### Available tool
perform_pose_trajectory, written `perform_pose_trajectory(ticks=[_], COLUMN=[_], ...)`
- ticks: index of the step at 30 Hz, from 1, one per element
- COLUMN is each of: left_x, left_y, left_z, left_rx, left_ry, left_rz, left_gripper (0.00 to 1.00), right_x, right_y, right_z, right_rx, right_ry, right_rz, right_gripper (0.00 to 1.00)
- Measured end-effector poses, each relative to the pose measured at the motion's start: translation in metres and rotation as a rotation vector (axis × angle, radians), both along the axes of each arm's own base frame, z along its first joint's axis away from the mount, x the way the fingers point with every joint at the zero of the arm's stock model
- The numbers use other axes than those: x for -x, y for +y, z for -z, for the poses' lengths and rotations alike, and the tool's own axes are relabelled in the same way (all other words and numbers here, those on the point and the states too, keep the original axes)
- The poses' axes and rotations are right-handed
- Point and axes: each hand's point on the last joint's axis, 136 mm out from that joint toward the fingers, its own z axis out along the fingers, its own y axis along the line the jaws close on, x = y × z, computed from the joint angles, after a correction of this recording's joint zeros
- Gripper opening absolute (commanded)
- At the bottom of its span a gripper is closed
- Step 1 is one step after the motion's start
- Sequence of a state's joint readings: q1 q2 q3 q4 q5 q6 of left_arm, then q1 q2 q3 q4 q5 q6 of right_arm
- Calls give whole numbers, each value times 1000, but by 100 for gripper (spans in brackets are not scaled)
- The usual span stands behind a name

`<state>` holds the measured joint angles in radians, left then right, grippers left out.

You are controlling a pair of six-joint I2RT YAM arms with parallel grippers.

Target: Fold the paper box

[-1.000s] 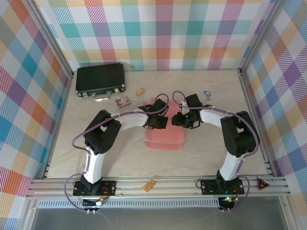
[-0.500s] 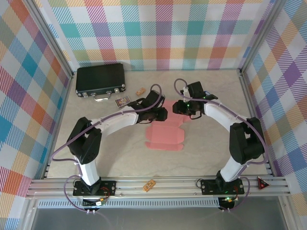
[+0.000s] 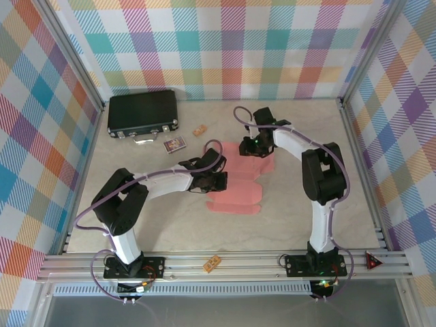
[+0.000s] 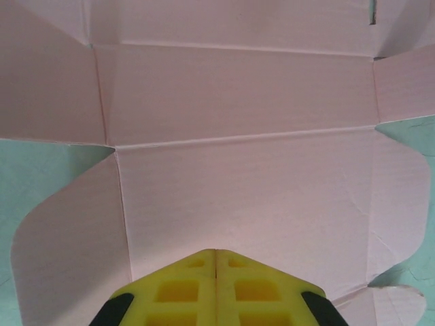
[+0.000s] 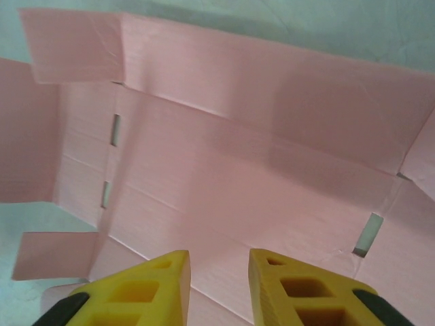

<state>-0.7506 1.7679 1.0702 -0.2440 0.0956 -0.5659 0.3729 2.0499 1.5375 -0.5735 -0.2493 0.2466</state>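
Box (image 3: 240, 185) lies opened out as a flat sheet mid-table (image 3: 300, 204), between the two arms; creases and slots are visible and a few end flaps are lifted.

Left gripper (image 4: 216, 261): fingers pressed together, nothing between them, tips over a wide panel.

Right gripper (image 5: 218, 258): fingers a narrow gap apart, empty, over the slotted far panel.

Contact with card: cannot tell for either.

Case (image 3: 142, 112): far left, well apart.

The left arm (image 3: 160, 182) is seen bent sharply at the elbow and reached toward the middle, with the left gripper (image 3: 215, 178) pointed down and its yellow fingers (image 4: 183, 288) pressed together. The right arm (image 3: 320, 177) is stretched far forward, with the right gripper (image 3: 255, 147) turned inward and its fingers (image 5: 292, 285) parted by a narrow gap.
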Motion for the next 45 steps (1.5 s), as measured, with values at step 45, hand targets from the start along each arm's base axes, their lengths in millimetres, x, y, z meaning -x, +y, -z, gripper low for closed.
perform_pose_trajectory(ticks=[45], left_x=[-22], left_y=[-18], left_z=[-6], left_rx=[-32], left_ry=[-36], left_rz=[69], left_gripper=[0], right_x=[-7], right_y=[-55], right_z=[-35], right_rx=[87], right_ry=[-168], right_rz=[-91], right_gripper=[56])
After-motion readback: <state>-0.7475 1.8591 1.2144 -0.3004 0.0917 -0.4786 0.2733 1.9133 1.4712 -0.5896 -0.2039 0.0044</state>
